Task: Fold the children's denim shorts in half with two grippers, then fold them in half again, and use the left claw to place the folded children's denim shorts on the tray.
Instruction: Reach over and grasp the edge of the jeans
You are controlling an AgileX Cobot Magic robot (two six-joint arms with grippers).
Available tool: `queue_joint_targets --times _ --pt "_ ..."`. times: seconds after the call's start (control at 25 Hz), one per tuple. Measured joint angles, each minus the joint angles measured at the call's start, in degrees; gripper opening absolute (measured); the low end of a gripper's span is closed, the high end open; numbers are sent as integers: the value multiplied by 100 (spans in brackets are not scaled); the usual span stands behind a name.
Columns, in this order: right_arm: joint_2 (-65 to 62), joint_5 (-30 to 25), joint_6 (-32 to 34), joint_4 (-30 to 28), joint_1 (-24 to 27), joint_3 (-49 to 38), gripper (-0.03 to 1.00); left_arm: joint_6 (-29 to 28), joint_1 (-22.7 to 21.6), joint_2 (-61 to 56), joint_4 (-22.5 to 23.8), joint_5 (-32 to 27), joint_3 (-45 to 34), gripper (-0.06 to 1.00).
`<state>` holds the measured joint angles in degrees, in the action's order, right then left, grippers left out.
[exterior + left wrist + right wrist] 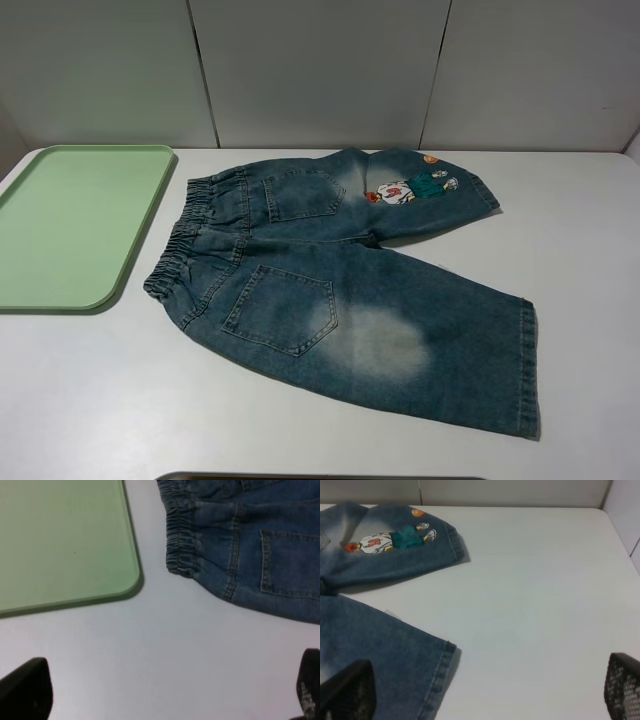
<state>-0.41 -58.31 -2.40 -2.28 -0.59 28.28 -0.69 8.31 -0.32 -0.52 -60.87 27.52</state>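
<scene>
Bare lab-style test bench: plain white table (90,400), grey panelled backdrop (300,70).

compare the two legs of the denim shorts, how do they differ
The far leg carries a cartoon figure patch; the near leg has none, just a large pale faded patch. The far leg's hem stops well short of the near leg's hem, which reaches further right in the high view. Both are washed blue denim, each with a back pocket, lying on the white table.
</scene>
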Motion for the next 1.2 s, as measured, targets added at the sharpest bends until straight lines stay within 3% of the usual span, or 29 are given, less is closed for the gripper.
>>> queue_joint_targets --times 0.8,1.2 --pt "0 0 126 -48 -165 0 69 0 0 0 0 0 0 98" --pt "0 0 126 19 -488 0 69 0 0 0 -105 -7 7 98"
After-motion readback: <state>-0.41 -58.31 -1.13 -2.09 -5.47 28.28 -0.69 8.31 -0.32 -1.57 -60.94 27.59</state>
